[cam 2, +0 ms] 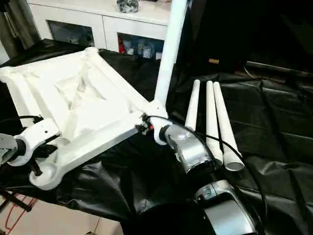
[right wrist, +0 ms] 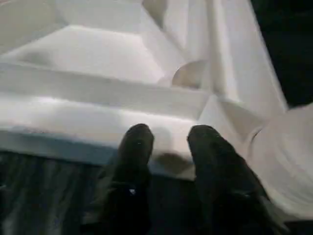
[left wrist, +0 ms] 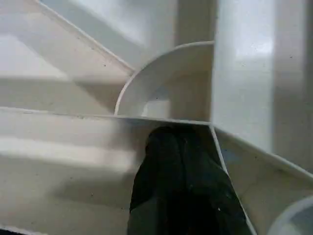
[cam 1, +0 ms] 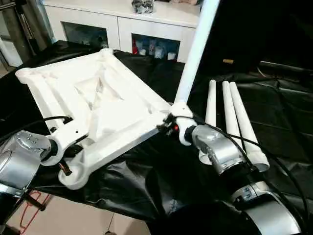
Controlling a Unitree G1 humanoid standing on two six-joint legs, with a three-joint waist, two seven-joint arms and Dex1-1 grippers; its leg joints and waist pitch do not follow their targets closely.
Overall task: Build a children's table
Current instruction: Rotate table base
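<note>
I am looking down at the tabletop, which is lying underside up on the black-draped table, its near corner close to the table's front edge. My left gripper is sitting at that near corner socket; its fingers are pressed together and are resting against a white rib, and I cannot make out anything pinched between them. The left forearm is coming in low from the left edge, bent inward toward the corner.

My right gripper is reaching at the tabletop's right-hand edge, just beside the corner where one leg is standing upright in its socket. Its two fingers are standing slightly apart with a gap between them, their tips lying over the edge of the white rim, and I cannot tell whether they are touching it. The right forearm is angling up from the lower right.

Beyond that arm, three loose legs are lying side by side on the black cloth. Farther back, a white cabinet with glass-fronted openings is standing against the room's far side.
</note>
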